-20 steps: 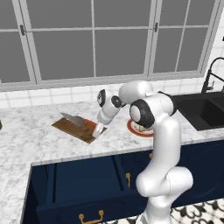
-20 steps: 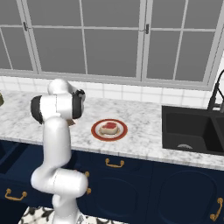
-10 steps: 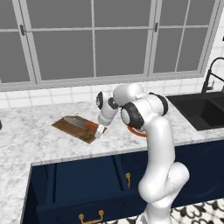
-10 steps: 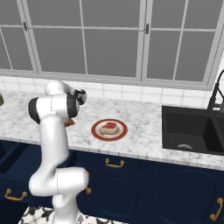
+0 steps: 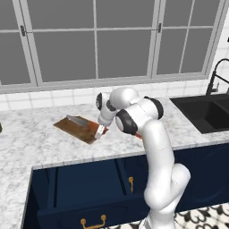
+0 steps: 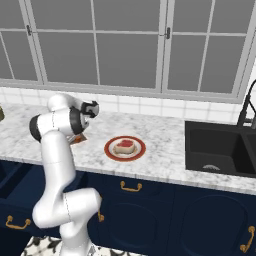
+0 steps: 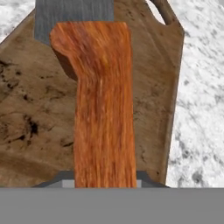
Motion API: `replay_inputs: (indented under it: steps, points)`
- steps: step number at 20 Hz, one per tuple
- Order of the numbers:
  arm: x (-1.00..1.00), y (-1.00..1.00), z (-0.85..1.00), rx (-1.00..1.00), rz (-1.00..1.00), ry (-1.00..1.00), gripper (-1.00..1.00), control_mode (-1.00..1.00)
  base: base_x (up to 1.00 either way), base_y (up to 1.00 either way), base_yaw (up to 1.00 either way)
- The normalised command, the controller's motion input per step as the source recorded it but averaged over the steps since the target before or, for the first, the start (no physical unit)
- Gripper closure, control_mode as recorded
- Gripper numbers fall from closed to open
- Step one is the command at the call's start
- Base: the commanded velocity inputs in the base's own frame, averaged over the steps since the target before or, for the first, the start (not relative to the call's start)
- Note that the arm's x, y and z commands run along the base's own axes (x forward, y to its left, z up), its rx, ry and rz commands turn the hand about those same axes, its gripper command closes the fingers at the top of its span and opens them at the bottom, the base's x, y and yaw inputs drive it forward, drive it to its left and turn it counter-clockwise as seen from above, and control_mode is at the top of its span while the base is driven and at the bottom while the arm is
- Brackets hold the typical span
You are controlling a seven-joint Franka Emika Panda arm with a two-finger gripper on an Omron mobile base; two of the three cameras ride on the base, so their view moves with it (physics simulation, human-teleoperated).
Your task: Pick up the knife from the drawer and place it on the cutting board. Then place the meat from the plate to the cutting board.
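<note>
Your tool (image 5: 101, 130) sits low over the near end of the cutting board (image 5: 67, 126), jaws narrow around the orange handle of the knife (image 7: 103, 105). From the left base view the grey blade lies flat on the board, so the knife looks placed; whether the pads are gripping or just letting go you cannot tell from here. To finish this step well, open the jaws fully before lifting, and rise straight up so the handle is not dragged off the board's edge, since it runs toward the end opposite the notch in the hand view. The meat (image 6: 124, 146) waits on the plate (image 6: 110, 150), on the bench (image 5: 27, 141) just beside the board, on the sink side. The drawer (image 5: 71, 192) hangs open below the bench; keep the arm clear of it.
</note>
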Motion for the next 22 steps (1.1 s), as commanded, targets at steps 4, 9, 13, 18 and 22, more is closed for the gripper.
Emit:
replay_inputs:
  steps: [4,9,13,18,22]
  points:
    - [0.56,0.4,0.15,-0.07,-0.09,0.16,-1.0,-1.0,0.0,0.0,0.0]
    - [0.07,0.19,0.02,-0.01,-0.03,0.06,-1.0,-1.0,0.0,0.0,0.0]
    - [-0.03,-0.07,0.3,0.05,0.01,0.0,-1.0,-1.0,0.0,0.0,0.0]
    - [0.0,-0.24,0.89,0.05,0.0,0.0,-1.0,-1.0,0.0,0.0,0.0]
    - [-0.33,-0.61,0.74,-0.02,0.02,0.0,-1.0,-1.0,0.0,0.0,0.0]
